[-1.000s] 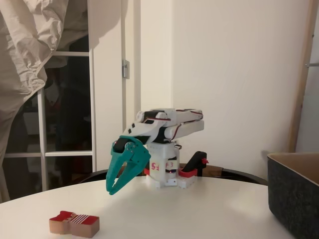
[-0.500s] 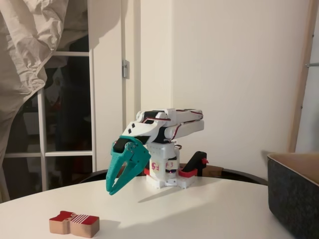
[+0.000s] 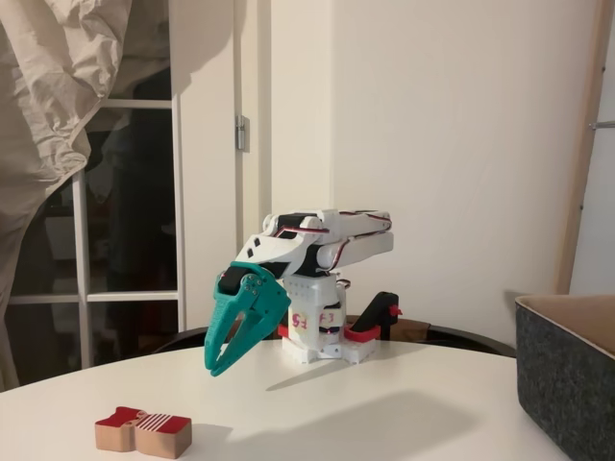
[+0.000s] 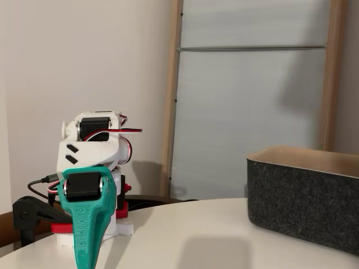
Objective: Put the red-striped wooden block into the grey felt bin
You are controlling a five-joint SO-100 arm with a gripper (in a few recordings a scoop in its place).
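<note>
The red-striped wooden block (image 3: 144, 431) lies flat on the white table at the lower left of a fixed view, its striped and red top facing up. My teal gripper (image 3: 213, 370) hangs folded in front of the arm's white base, pointing down, above and to the right of the block and well apart from it. Its fingertips meet and it holds nothing. From the other side the gripper (image 4: 83, 263) appears edge-on at the lower left. The grey felt bin (image 3: 567, 384) stands at the table's right edge, and in another fixed view the bin (image 4: 305, 207) also sits on the right.
The round white table (image 3: 384, 413) carries the arm's base (image 3: 322, 336) at its far side, with a black and red clamp (image 3: 380, 317) beside it. Behind are a wall, a glazed door and a hanging sheet at the left.
The arm, block and bin have not moved. A soft shadow has spread across the table to the right of the gripper.
</note>
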